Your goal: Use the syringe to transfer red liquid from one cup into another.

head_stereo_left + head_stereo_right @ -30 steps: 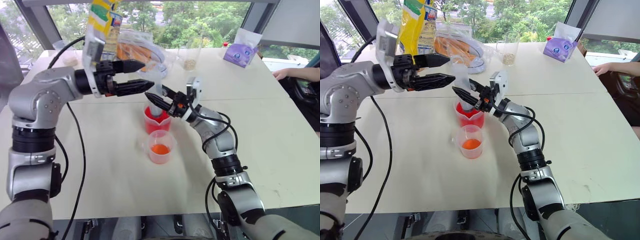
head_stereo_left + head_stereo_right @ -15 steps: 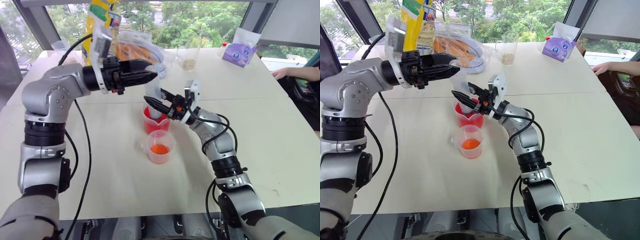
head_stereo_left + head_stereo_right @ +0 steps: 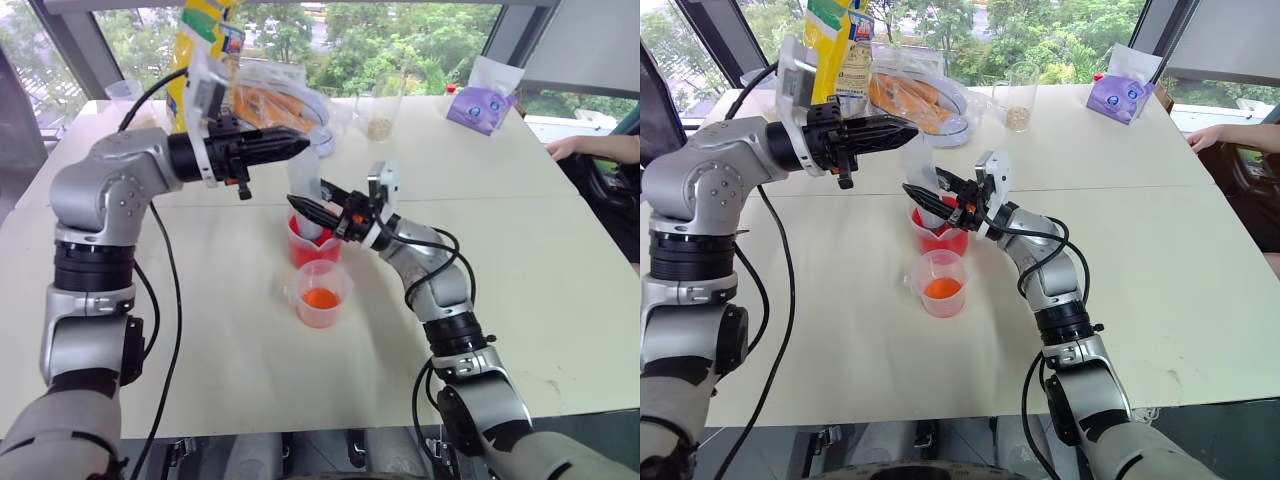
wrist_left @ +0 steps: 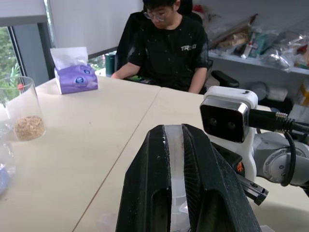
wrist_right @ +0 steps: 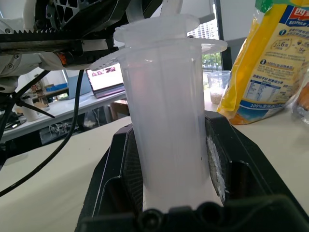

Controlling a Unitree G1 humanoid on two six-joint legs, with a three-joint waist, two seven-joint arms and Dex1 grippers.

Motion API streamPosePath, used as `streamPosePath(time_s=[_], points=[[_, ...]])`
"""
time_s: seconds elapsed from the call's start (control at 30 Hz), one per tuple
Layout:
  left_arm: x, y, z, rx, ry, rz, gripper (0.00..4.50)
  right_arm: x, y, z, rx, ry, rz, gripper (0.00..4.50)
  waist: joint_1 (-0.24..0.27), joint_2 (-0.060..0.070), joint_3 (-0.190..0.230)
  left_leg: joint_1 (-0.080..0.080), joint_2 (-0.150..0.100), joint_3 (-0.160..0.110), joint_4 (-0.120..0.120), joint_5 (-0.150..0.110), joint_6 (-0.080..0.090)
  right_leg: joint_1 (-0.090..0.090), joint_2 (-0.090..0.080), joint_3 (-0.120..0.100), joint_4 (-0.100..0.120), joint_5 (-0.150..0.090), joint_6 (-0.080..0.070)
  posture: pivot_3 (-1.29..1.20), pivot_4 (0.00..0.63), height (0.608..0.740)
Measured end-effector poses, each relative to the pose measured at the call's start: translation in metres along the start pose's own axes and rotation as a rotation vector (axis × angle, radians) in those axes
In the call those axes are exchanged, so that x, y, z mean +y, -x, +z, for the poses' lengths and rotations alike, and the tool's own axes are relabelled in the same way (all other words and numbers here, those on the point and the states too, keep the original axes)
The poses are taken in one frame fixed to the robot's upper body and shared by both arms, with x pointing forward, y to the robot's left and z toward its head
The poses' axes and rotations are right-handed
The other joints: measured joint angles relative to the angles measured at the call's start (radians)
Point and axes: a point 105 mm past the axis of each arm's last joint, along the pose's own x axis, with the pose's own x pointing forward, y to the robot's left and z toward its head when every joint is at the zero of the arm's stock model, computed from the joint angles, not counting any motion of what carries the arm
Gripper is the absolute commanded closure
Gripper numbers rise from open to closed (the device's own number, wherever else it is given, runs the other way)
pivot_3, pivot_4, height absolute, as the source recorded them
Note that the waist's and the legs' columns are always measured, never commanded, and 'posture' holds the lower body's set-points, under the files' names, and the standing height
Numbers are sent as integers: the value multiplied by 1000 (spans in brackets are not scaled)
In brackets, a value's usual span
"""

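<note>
While the right gripper (image 3: 925, 197) is clamping the syringe (image 3: 306, 196) barrel upright over the spouted red cup (image 3: 313, 243), I'm nipping the plunger top with the left gripper (image 3: 292, 146), fingers clenched on it. Pulling straight up, slowly, should be drawing red liquid (image 3: 940, 241) without tipping the cup. The smaller cup (image 3: 321, 293) is sitting just in front of the red cup – tight there – with bare table (image 3: 560, 260) lying open well to its right.
</note>
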Motion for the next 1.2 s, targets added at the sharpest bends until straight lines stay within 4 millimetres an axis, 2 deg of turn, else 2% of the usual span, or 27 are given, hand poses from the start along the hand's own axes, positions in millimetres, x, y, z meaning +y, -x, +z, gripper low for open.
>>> streamPosePath(time_s=[0.17,1.2], points=[[3,-4,8,-6,-12,3,4468,-2,-1,5,-12,11,0,3087,-1,0,0,0,0,0,0,0,0,0,0,0,0,0,0,0,150,740],[10,-10,18,-13,-43,-2,4468,-4,1,2,-13,-7,-23,3087,-1,0,0,0,0,0,0,0,0,0,0,0,0,0,0,0,150,740]])
